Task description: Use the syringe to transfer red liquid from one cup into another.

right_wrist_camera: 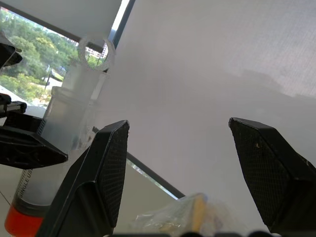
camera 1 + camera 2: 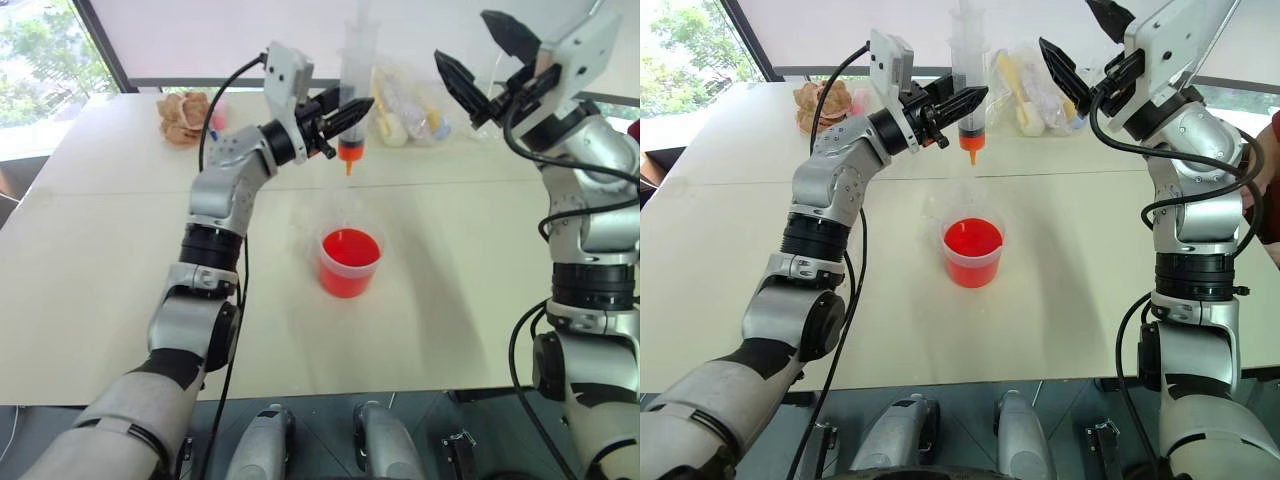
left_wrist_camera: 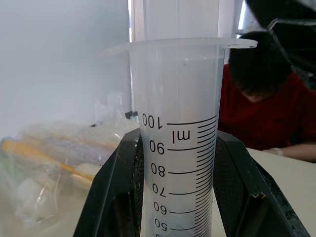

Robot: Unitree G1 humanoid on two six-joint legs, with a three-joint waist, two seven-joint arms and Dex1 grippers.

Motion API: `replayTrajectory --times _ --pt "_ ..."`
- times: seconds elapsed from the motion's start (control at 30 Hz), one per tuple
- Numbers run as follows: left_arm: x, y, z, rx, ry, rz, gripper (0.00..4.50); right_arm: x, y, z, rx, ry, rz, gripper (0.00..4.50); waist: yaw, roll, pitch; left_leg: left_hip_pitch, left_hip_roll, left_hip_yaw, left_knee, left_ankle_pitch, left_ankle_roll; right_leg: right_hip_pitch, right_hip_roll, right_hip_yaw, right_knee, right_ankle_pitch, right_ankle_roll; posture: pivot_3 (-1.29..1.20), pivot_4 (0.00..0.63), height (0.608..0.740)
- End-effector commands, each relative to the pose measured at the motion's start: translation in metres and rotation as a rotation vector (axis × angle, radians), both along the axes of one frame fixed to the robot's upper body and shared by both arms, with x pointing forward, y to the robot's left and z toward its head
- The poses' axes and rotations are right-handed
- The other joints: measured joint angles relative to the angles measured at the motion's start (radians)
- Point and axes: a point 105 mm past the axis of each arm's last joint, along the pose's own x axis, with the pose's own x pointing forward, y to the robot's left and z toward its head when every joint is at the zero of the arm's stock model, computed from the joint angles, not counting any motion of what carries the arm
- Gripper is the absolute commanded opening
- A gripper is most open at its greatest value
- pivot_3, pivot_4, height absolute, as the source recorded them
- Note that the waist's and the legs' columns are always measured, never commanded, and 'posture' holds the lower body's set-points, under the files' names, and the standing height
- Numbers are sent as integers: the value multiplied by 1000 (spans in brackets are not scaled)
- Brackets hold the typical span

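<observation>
Jaws: left gripper (image 2: pixel 345 112) is clamped on the syringe (image 2: pixel 352 85) barrel, upright, orange tip hanging above and behind the red cup (image 2: pixel 350 262); right gripper (image 2: pixel 487 62) is spread apart w/ nothing inside. Risk: tip drips red liquid (image 2: pixel 351 247) on the table (image 2: pixel 100 260), as the clear cup (image 2: pixel 962 203) is hard to see.

Two-armed robot with silver-grey and black limbs.
Each arm (image 2: pixel 215 195) alternates glossy silver-grey shells with black ribbed joint rings; black cables loop along the forearms. White box-shaped wrist housings carry the left gripper (image 2: pixel 345 113) and right gripper (image 2: pixel 487 62), each with two pointed black fingers (image 1: pixel 106 168) with finely textured inner faces.
</observation>
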Motion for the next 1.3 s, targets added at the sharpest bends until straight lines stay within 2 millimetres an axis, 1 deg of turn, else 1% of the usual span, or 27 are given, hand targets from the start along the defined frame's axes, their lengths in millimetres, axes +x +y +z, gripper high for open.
replayTrajectory --times 0.03,0.17,0.3,0.43,0.57,0.77,0.9,1.03,1.1,1.3 --pt "-17 1 6 14 -35 -46 1351 -11 6 13 5 -68 18 3343 -2 0 0 0 0 0 0 0 0 0 0 0 0 0 0 0 150 740" --pt "-21 2 -1 23 -14 -47 1351 -11 12 14 0 -69 44 3343 0 0 0 0 0 0 0 0 -1 0 0 0 0 0 0 0 150 740" --pt "-20 1 -9 30 2 -42 1351 -11 20 13 -6 -64 77 3343 2 0 0 0 0 0 0 1 -1 0 0 0 0 0 0 0 150 740" --pt "-20 -1 -13 40 7 -45 1351 -9 27 8 -17 -47 104 3343 1 0 0 0 0 0 0 1 -2 0 0 0 0 0 0 0 150 740" --pt "-23 -3 -19 61 4 -68 1351 1 31 2 6 -28 117 3343 -1 0 0 0 0 0 0 1 -1 0 0 0 0 0 0 0 150 740" --pt "-23 -4 -28 104 -5 -63 1351 11 43 3 5 -31 158 3343 -2 0 0 0 0 0 0 1 -2 0 0 0 1 0 0 0 150 740" --pt "-22 -3 -31 118 -11 -56 1351 13 51 -1 -11 -10 199 3343 -1 0 0 0 0 0 0 1 -2 0 0 0 0 0 0 0 150 740" --pt "-21 -3 -34 129 -12 -54 1351 13 68 -14 -51 46 281 3343 -1 0 0 0 0 0 0 1 -2 0 0 0 0 0 0 0 150 740" --pt "-21 -3 -36 135 -11 -59 1351 13 73 -18 -62 59 299 3343 -2 0 0 0 0 -1 0 1 -2 0 0 0 0 0 0 0 150 740" --pt "-21 -4 -45 168 1 -73 1351 15 81 -17 -88 55 323 3343 -2 0 0 0 0 -1 0 1 -2 0 0 0 1 0 0 0 150 740"
